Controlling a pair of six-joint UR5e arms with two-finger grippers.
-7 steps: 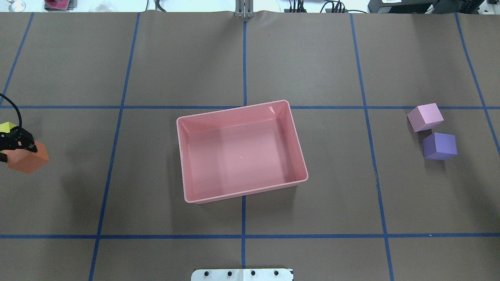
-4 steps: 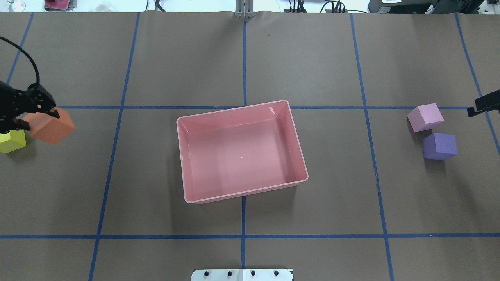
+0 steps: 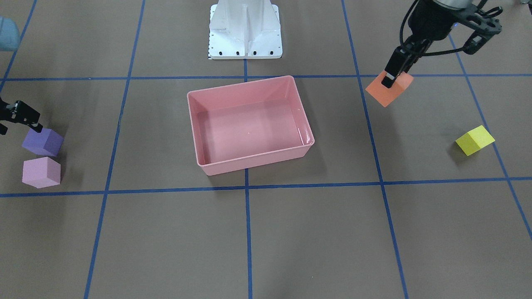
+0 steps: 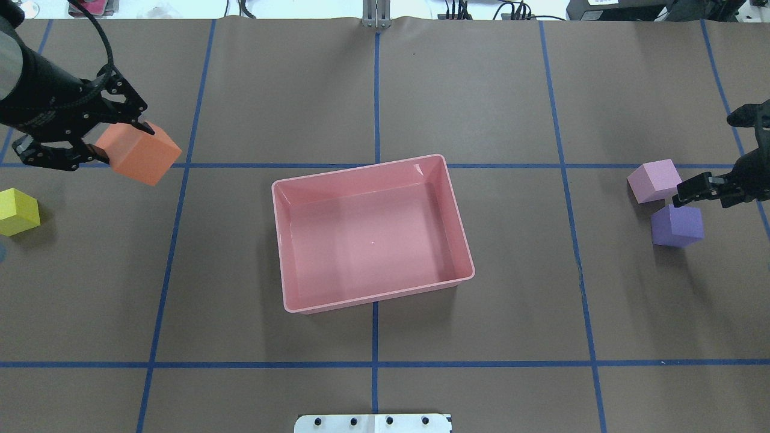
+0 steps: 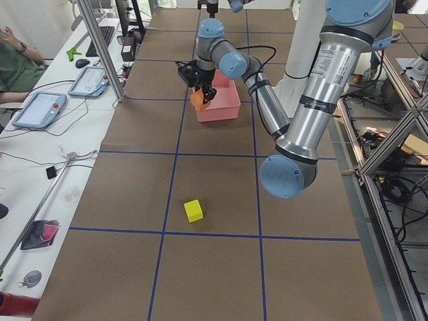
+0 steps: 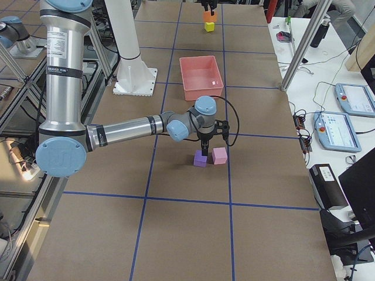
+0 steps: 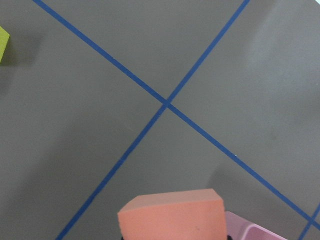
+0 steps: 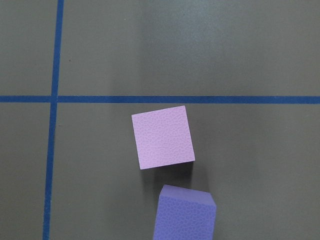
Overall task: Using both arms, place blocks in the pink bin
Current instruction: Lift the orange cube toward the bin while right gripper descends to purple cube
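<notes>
On your blue-taped brown table [image 4: 481, 90], seen overhead, the pink bin [image 4: 361, 252] sits centre, yellow block [image 4: 18, 211] at its nine o'clock, light pink block [image 4: 654, 180] and purple block [image 4: 677, 225] at three.

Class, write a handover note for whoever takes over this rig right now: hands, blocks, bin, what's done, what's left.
Left hand: shut on the orange block, held off the table, outside the pink bin.
Right hand: open, empty, above the purple block.
On the table: purple block, light pink block, yellow block.
Done: nothing binned; the bin is empty.
Left: all four blocks.
</notes>
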